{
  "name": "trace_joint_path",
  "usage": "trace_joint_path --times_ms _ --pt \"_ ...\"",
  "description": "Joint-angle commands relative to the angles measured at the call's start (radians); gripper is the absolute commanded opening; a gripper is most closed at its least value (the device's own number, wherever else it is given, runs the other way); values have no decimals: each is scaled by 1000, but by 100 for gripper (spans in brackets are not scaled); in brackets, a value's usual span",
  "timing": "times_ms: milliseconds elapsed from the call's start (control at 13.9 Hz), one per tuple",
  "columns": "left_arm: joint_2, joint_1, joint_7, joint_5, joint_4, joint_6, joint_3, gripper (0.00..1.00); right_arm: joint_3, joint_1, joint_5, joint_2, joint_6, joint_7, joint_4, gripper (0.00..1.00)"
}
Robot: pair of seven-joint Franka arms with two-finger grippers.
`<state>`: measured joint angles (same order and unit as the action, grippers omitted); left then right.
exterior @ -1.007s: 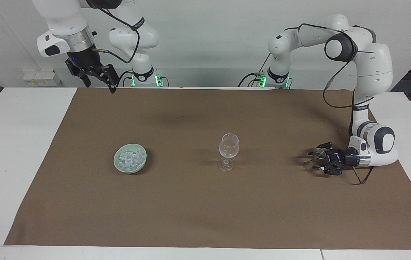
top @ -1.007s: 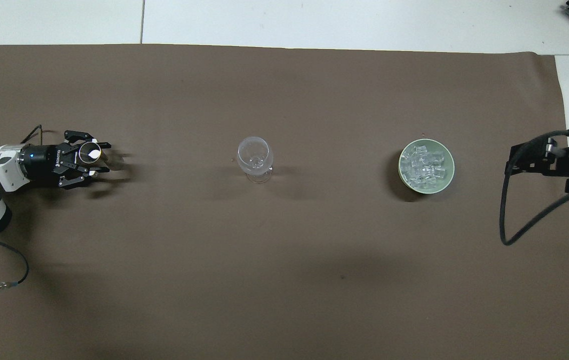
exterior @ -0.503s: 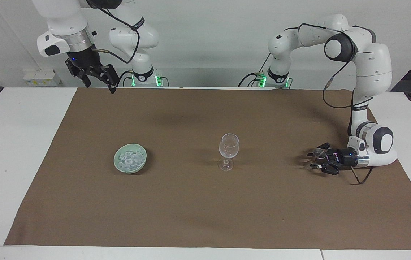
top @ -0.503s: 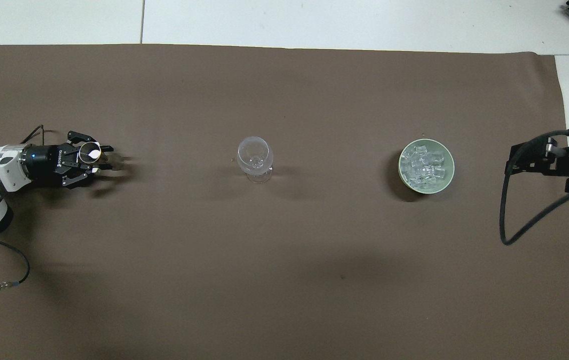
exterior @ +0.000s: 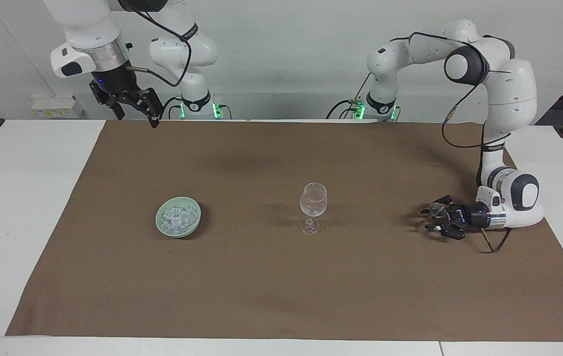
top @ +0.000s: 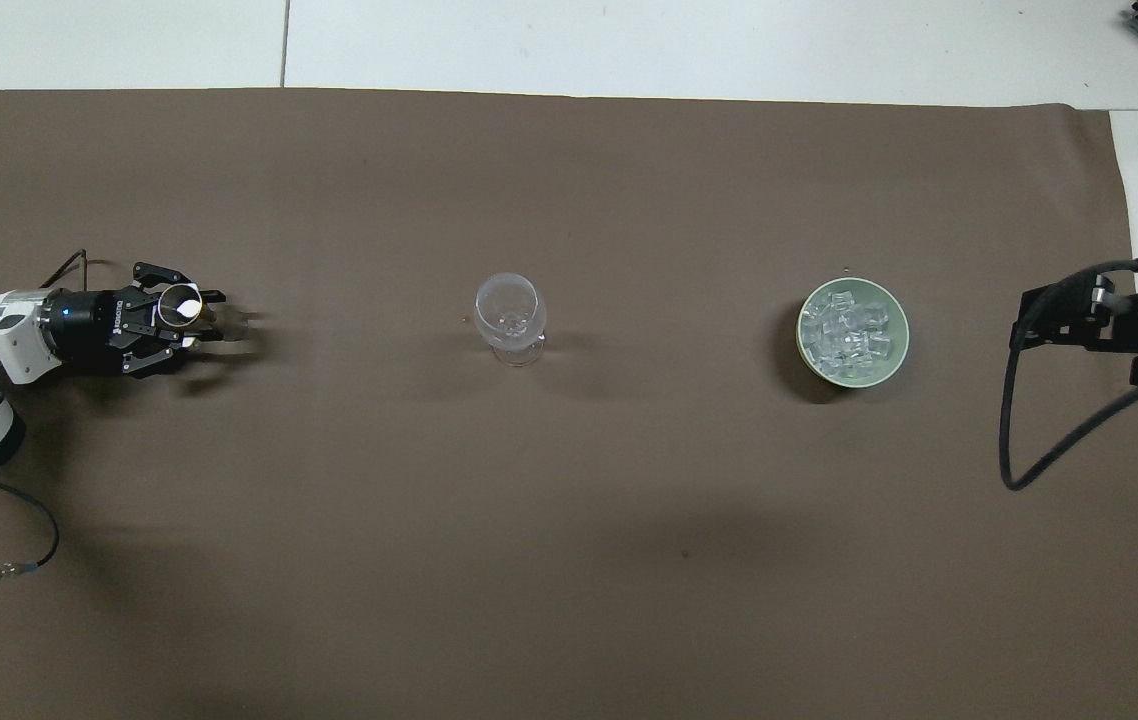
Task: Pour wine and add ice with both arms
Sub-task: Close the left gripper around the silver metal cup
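The left pincer (exterior: 432, 218), low at its own arm's end of the worktop (exterior: 29, 198), is closing around a small clear vessel (top: 214, 322) for pouring into the wine glass (exterior: 313, 205) mid-cloth, while the right pincer (exterior: 135, 106) waits spread wide, raised near the bowl (exterior: 161, 223) of ice (exterior: 178, 216).

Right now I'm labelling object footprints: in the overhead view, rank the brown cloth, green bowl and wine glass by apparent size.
1. Brown cloth, by far the largest.
2. Green bowl of ice cubes.
3. Wine glass, clearly smaller.
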<state>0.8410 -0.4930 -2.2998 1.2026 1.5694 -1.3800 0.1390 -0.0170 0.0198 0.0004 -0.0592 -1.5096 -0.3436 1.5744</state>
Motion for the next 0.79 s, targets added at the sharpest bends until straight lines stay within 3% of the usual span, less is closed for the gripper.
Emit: trace_joint_path --times_ms 0,359,575,719 --pt "1 -2 -26 21 9 15 -7 46 -3 -14 26 -10 -17 29 13 100" --pt "0 -2 -26 23 8 12 -7 24 -3 -14 26 -8 -17 29 13 100" --pt "-2 -4 -29 23 3 13 7 0 -3 -14 26 -8 -17 29 13 100" --pt "-2 -4 -30 23 -2 13 8 0 -3 -14 27 -8 -17 29 13 100"
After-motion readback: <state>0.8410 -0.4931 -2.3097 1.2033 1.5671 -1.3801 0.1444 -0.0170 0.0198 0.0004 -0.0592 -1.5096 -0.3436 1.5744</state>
